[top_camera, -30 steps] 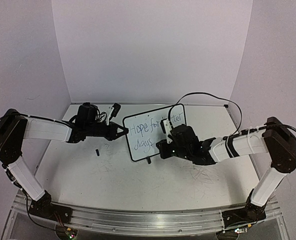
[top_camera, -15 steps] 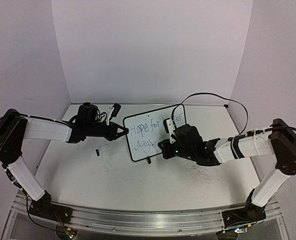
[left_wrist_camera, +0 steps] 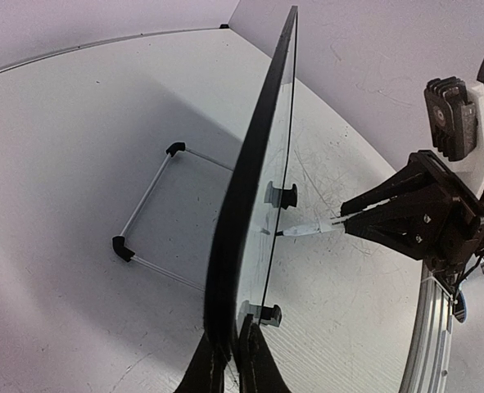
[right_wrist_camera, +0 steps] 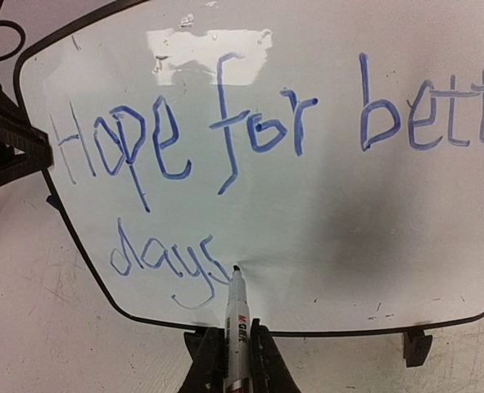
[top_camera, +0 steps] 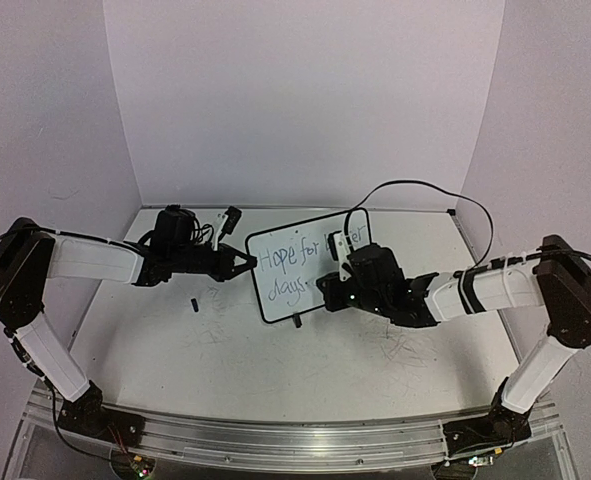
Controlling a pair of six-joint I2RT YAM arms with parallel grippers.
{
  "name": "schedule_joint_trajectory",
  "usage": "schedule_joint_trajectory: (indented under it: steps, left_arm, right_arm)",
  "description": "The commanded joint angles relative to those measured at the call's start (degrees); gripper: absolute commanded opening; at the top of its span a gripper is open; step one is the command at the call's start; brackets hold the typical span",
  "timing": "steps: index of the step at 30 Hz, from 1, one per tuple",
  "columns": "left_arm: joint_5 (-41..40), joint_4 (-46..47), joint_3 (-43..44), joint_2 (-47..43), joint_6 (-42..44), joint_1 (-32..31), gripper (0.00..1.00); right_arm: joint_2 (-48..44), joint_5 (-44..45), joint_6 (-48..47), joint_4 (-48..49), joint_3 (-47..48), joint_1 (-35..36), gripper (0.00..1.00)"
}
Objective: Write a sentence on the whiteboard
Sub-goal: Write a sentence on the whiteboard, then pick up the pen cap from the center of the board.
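the whiteboard (right_wrist_camera: 373,237), white with a thin black rounded-corner frame, stands nearly upright on the surface (top_camera: 225,360), leaning slightly back. the sentence (right_wrist_camera: 262,135), thin blue handwriting in two lines, reads "hope for bette…" over "days".

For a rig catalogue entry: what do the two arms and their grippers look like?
Left arm and right arm: white tubular links, black joints and bases. Left gripper and right gripper: black, with slim tapering jaws. A black cable loops above the right arm.
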Motion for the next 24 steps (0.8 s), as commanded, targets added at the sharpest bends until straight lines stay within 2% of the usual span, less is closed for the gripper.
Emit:
schedule_joint_trajectory:
  steps: [1, 10, 15, 16, 19, 24]
  left_arm:
    - [-4.4, -2.3, 0.4, -1.3, 3.3, 0.4, 0.0]
    - [-4.5, -2.3, 0.5, -1.2, 3.4, 0.4, 0.0]
    - [-5.9, -2.3, 0.4, -1.6, 3.0, 0.4, 0.01]
    - [-6.5, -2.3, 0.4, -1.8, 3.0, 0.4, 0.05]
    - [-8.8, -2.5, 0.6, -2.6, 2.9, 0.4, 0.23]
    - [-12.0, -3.9, 1.9, -4.4, 2.6, 0.5, 0.44]
  right_arm:
    - [1.9, 1.2, -0.1, 1.5, 2.5, 0.0, 0.0]
    - [1.6, 3.5, -0.6, 1.5, 2.6, 0.0, 0.0]
    - [-8.5, 0.4, 0.1, -2.1, -1.1, 0.3, 0.0]
    - [-11.4, 0.6, 0.1, -3.0, -2.4, 0.3, 0.0]
    - [-19.5, 4.7, -0.9, -7.0, -5.2, 0.2, 0.0]
    - [-26.5, 13.0, -3.4, -9.8, -7.0, -0.2, 0.0]
